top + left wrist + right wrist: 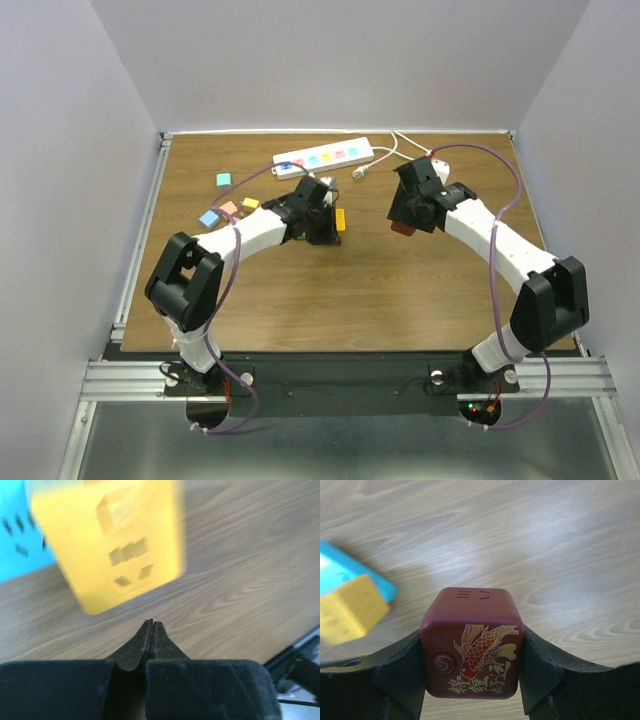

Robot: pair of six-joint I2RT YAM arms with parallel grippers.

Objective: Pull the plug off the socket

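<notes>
The job looks nearly done: the right gripper (pixel 472 652) squeezes the red plug cube (pixel 471 642), well away from the long white socket (pixel 323 156) on its far side, and the left gripper (pixel 151 630) is closed tight on nothing.

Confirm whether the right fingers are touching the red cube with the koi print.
Touching. The right wrist view shows both right fingers pressed against opposite sides of the red koi-print cube, with no gap visible.

One power strip (pixel 323 157), one red cube (pixel 471 642), two arms (pixel 250 235) (pixel 500 250)
</notes>
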